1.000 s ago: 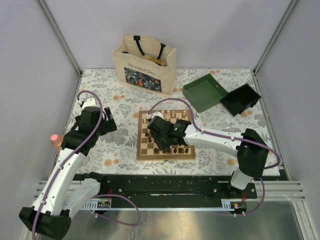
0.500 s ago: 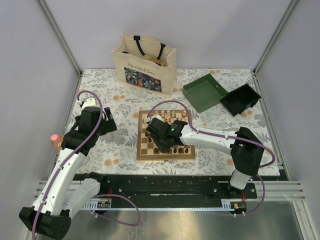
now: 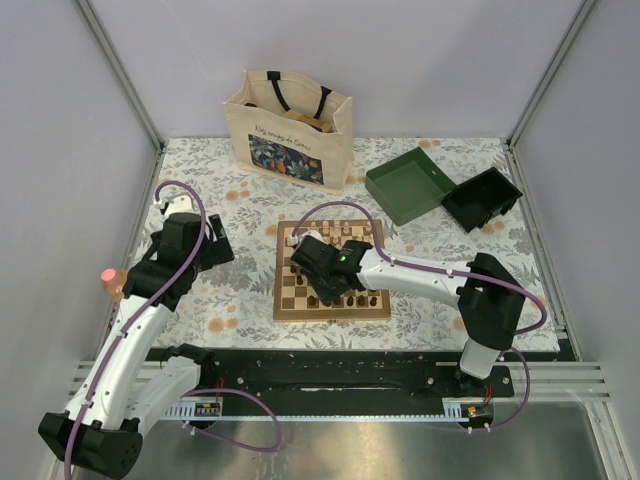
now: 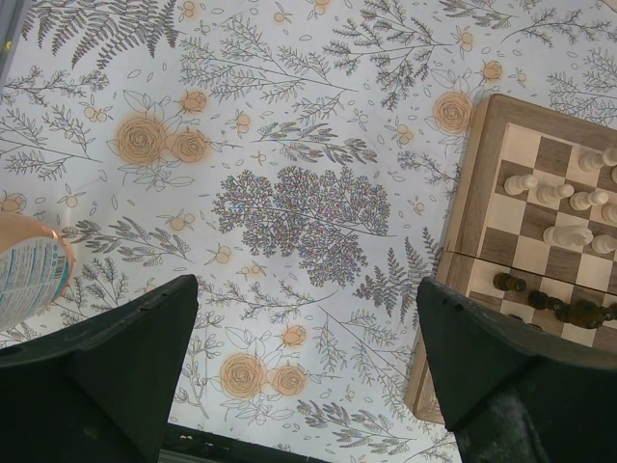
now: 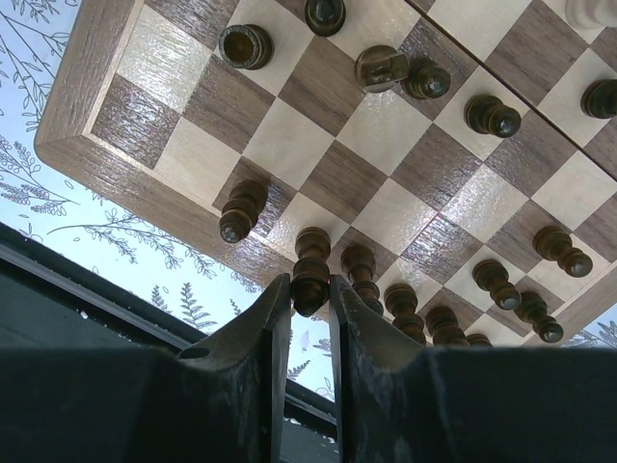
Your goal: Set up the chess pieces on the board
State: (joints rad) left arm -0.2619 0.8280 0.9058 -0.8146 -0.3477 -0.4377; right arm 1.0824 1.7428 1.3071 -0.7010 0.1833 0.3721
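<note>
The board point(image 3: 283, 312) lies in the middle of the flowered table, with pale chess pieces point(image 4: 564, 198) on its far rows and dark ones point(image 4: 540, 301) on the near rows. My right gripper point(image 5: 309, 294) hangs over the near left part of the board point(image 5: 174, 58). Its fingers press both sides of the head of a dark brown chess piece point(image 5: 310, 265), which stands upright in the near row beside several other dark pieces. From above, the right gripper point(image 3: 322, 296) covers that spot. My left gripper point(image 4: 304, 357) is open over bare cloth, left of the board point(image 4: 472, 193).
A cream tote bag point(image 3: 290, 130) stands at the back. A green box point(image 3: 408, 185) and its black lid point(image 3: 482, 198) lie at the back right. A pink-capped bottle point(image 3: 110, 277) stands by the left arm. Dark pieces stand upright mid-board.
The right gripper has shifted a little left along the board's near rows and its jaws have narrowed onto the dark piece. The left arm has not moved.
</note>
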